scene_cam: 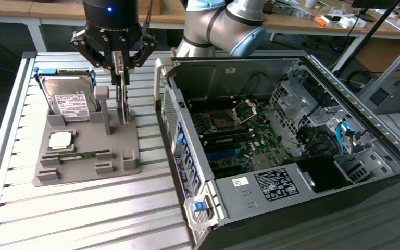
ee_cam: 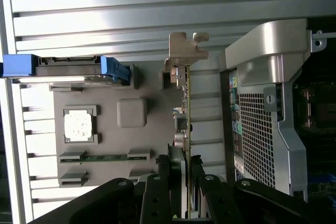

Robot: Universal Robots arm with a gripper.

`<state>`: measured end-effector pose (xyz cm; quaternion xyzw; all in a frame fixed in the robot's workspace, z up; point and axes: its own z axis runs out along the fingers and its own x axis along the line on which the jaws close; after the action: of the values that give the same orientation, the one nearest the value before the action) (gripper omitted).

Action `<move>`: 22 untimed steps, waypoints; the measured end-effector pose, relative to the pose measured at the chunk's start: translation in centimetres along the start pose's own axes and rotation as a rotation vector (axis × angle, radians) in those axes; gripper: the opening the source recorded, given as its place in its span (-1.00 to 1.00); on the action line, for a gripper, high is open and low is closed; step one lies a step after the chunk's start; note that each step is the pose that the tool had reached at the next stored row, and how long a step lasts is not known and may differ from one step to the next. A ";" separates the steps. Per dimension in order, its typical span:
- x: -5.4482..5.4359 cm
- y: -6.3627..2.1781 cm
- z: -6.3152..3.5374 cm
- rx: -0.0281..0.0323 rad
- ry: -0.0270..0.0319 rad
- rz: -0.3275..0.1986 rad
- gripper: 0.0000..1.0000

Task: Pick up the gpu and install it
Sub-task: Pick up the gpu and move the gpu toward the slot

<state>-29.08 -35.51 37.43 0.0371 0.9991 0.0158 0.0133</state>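
The gpu [scene_cam: 122, 101] is a thin card seen edge-on, standing upright over the grey parts holder [scene_cam: 120, 140]. In the wrist view the gpu [ee_cam: 184, 109] runs away from the camera and ends in its silver bracket [ee_cam: 186, 51]. My gripper [scene_cam: 120, 78] comes down from above and is shut on the card's upper edge, with one black finger on each face [ee_cam: 158, 182]. The card's lower edge sits at the holder's surface; I cannot tell whether it has lifted out of its slot. The open computer case [scene_cam: 283, 135] lies on the exterior view's right, motherboard [scene_cam: 238, 138] exposed.
Also on the holder are a silver hard drive [scene_cam: 71, 101] in blue rails, a CPU [scene_cam: 60, 139] and a RAM stick [scene_cam: 82, 154]. The case's near wall [scene_cam: 179, 130] rises close beside the holder. Everything stands on a slatted metal table [scene_cam: 82, 219].
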 end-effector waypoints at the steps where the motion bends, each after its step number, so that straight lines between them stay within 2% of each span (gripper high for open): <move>1: 0.0 0.00 -0.01 0.0000 0.0000 0.000 -0.47; 22: 0.0 0.02 -0.53 -0.0010 0.0001 0.000 -0.47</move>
<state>-29.08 -35.51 37.96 0.0371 0.9991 0.0163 0.0132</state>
